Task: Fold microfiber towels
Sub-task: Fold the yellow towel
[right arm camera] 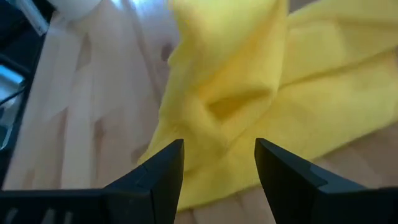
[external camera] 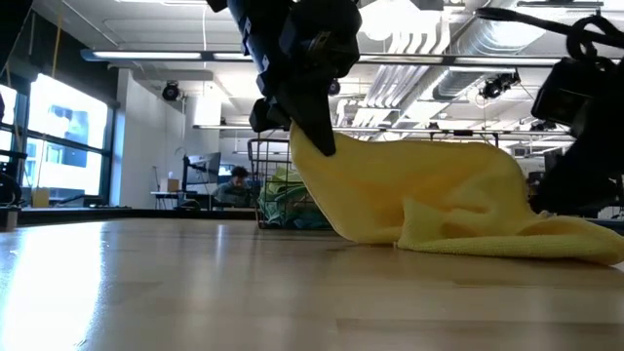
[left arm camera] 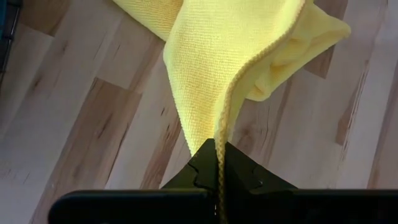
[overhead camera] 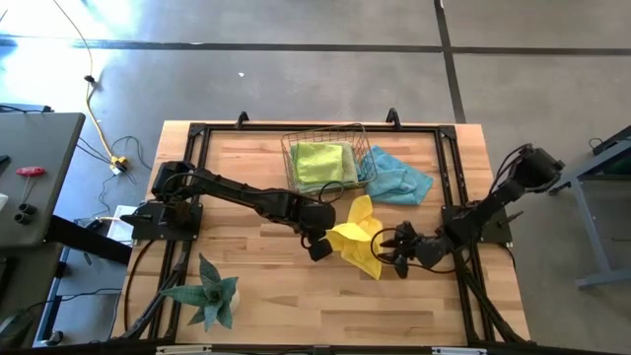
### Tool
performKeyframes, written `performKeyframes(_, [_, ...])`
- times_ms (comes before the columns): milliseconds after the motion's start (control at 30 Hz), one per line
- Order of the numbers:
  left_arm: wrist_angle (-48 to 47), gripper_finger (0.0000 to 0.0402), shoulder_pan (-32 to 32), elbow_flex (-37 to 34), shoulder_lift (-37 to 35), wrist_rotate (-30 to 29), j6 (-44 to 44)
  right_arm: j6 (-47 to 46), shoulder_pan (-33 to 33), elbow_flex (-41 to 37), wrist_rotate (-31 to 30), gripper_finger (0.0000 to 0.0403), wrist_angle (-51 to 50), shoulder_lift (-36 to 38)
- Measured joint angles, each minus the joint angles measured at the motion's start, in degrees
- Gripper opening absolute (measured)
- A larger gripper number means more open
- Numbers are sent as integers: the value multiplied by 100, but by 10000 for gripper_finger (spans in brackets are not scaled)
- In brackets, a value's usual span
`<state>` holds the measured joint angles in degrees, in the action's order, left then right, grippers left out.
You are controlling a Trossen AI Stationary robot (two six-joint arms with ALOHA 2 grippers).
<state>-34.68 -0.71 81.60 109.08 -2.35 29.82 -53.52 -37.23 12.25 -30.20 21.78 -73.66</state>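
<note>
Left gripper (left arm camera: 219, 163): clamped on the yellow towel (overhead camera: 357, 240) edge — thin pinch could slip.
Right gripper (right arm camera: 219, 163): jaws wide, holding nothing — may snag bunched folds.

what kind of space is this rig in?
Likely an open industrial lab or workshop: exposed ceiling ducts, a person at a desk behind the table, and a taped concrete floor with a yellow cable.

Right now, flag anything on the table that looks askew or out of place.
The blue towel lies crumpled outside the wire basket, unfolded. The yellow towel is bunched, one edge pinched in the left gripper. Nothing looks damaged.
</note>
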Motion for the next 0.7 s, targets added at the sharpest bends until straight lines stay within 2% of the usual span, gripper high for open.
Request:
performKeyframes(167, [0, 0, 0, 0, -1, 13, 0, -192, -223, 2, 32, 191, 22, -16])
performKeyframes(467, [-2, 0, 0, 0, -2, 18, -2, 44, -232, 9, -1185, 191, 231, -273])
performKeyframes(700, [1, 0, 0, 0, -2, 20, -2, 247, -195, 11, -870, 191, 1243, -933])
